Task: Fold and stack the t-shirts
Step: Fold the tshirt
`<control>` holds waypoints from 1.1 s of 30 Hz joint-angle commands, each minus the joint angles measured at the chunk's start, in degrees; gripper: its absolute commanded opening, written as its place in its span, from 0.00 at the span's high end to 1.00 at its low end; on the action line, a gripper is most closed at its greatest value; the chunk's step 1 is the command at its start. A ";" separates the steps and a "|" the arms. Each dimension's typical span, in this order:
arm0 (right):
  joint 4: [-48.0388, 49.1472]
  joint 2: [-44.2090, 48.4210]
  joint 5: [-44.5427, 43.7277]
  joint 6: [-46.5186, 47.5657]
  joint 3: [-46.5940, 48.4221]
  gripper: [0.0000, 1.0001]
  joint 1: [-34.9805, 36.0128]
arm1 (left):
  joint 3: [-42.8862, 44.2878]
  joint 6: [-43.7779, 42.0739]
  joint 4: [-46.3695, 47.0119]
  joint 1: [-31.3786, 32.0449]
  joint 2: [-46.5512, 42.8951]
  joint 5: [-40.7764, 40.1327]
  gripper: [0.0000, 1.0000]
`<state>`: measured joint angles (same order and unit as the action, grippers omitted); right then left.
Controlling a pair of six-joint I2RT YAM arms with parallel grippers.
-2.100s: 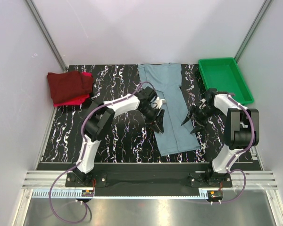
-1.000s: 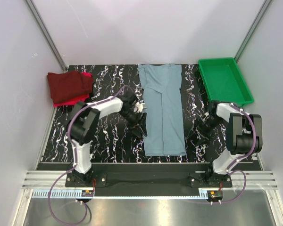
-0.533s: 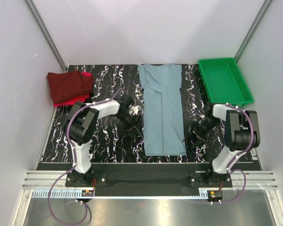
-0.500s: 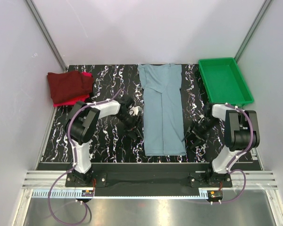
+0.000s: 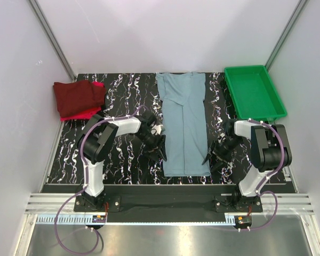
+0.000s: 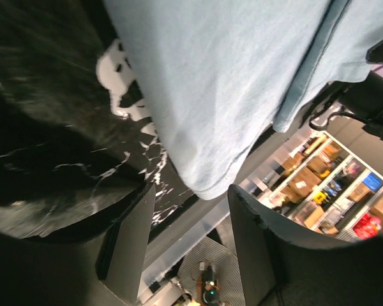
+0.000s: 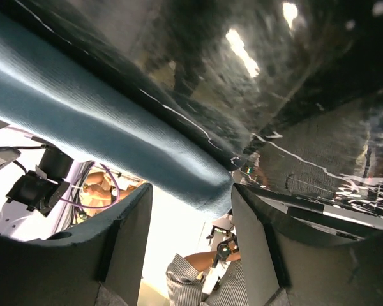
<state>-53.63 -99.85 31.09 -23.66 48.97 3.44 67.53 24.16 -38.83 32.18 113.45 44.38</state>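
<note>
Drawn in closer to the near hem since a second ago, maroon t-shirt (image 5: 77,96) folded atop red t-shirt (image 5: 84,113) far left, left gripper (image 5: 161,152) parted, empty, beside near-left corner of grey-blue t-shirt (image 5: 185,122), long strip mid-table, right gripper (image 5: 211,157) parted at near-right corner, green tray (image 5: 254,90) far right.

A fixed camera high above and behind the arm bases (image 5: 96,200) looks down over the whole worktop (image 5: 122,160). The left wrist camera sits very low and close, facing out between its own fingers (image 6: 129,245) at the near left corner of the grey-blue t-shirt (image 6: 210,83). The right wrist camera, equally close, faces that shirt's near right edge. All three views share the shirt's near end.
</note>
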 commanded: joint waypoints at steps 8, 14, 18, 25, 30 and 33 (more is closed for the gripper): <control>-0.60 0.28 0.64 -2.27 -3.09 0.40 1.30 | -5.91 5.37 7.54 2.71 -1.56 2.90 0.44; 1.51 -0.96 1.78 -2.79 -2.47 0.57 1.48 | -6.88 6.60 9.29 4.46 -1.48 3.25 0.51; 3.52 0.09 3.10 -3.94 -3.70 0.68 2.09 | -5.92 7.48 9.56 4.99 -0.34 2.91 0.60; 3.53 1.15 3.37 -4.03 -4.41 1.00 2.36 | -4.60 7.92 8.68 5.61 1.25 2.73 0.90; 3.27 2.20 3.10 -3.76 -4.41 1.00 2.36 | -3.11 6.95 7.63 5.43 -0.33 1.50 1.00; 2.30 3.52 2.66 -3.24 -3.71 1.00 2.36 | -1.52 5.72 6.31 5.17 -1.56 0.62 1.00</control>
<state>-49.56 -97.47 32.49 -26.26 46.09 4.80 63.07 31.33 -32.05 37.47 114.24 47.05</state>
